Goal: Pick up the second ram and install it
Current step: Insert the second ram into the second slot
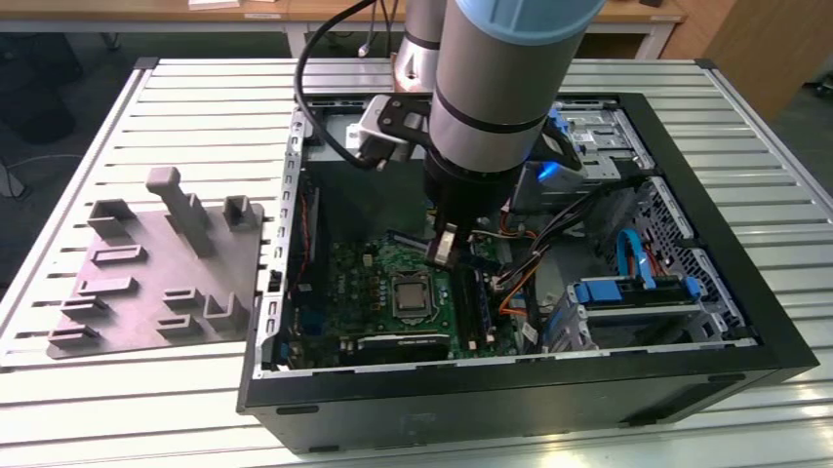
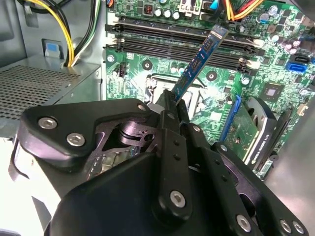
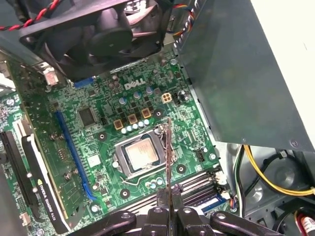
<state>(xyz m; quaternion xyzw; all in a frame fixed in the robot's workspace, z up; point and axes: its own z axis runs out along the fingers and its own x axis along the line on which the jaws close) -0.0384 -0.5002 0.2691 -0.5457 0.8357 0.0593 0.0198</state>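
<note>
Between the black metal fingers point(image 2: 169, 110), nearest the lens in the second wrist view, you have the long, thin, dark second ram point(image 2: 201, 58) with its bluish marks. The fingers are clenched on it, and most of its length reaches out past them. That overhang is your first worry, I judge: the stick could pivot or slip once its edge meets resistance.

Beyond the fingers, the ram hangs over the green motherboard point(image 3: 194, 123), apart from it and not yet seated. In the second wrist view it reads as slanting across the long black memory slots point(image 2: 147, 23) rather than lying along one, though part of that may be the viewing angle. Lowered askew, it would likely land on a slot wall or a white end latch point(image 2: 254, 43), and pressing there could bend the stick or strain the board. You also cannot tell which way its notch faces.

Just past the slots, orange and yellow wires point(image 2: 236, 10) could get trapped. Farther out, the grey-and-blue robot arm point(image 1: 501, 88) stands inside the black computer case point(image 1: 521, 390), so a wide correction might strike a wall. Farthest off, at the exterior view's left, the grey plastic fixture plate point(image 1: 143, 278) lies on the slatted white counter point(image 1: 195, 97).
</note>
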